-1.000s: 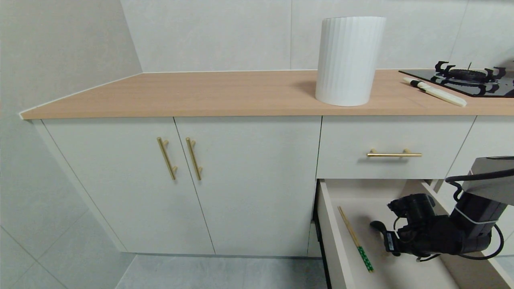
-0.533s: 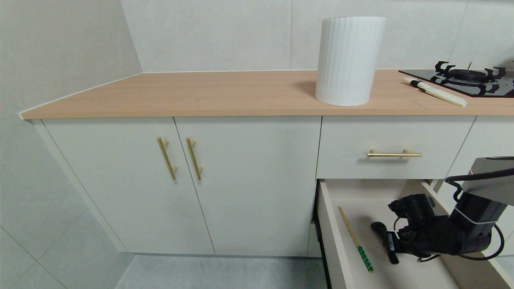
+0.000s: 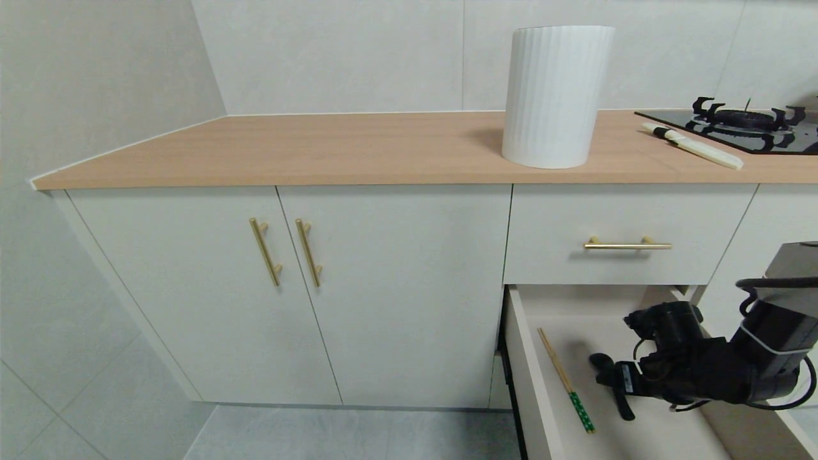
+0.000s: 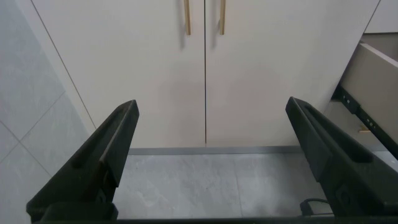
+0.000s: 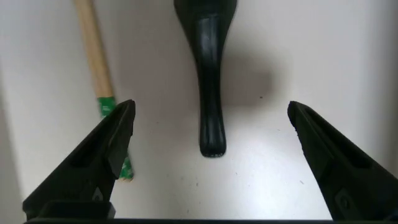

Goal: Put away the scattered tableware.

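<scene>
in the open drawer (image 3: 521, 358), nearest of all at about 5 o'clock in the head view, lie the task's two pieces. the black spoon (image 5: 210, 74) rests flat on the drawer floor, bowl toward the back, handle toward the front. the chopsticks (image 3: 557, 367) lie at the spoon's 9 o'clock, close along the drawer's left wall, apart from the spoon, green tips to the front.

the right gripper (image 5: 211, 111) hangs over the spoon with its fingers spread wide and released; the handle lies in the gap between them, touched by neither. the right arm's wrist covers the drawer floor at the spoon's 3 o'clock.

the left gripper (image 4: 211, 107) is low, released as well, gripping nothing, and it faces the floor and the foot of the cabinet doors (image 3: 396, 300).

those doors, shut, carry two upright gold handles (image 3: 265, 252) at 9 o'clock of the drawer. straight above the open drawer sits a closed upper drawer (image 3: 626, 217) with a gold bar handle (image 3: 627, 245), hanging over the open drawer's back.

farther on runs the wooden counter (image 3: 319, 147). on it, at 1 o'clock, stands a white ribbed canister (image 3: 555, 96), upright. at its 3 o'clock lies a cream knife (image 3: 693, 145) with a black band, just beside the gas hob (image 3: 748, 128).
</scene>
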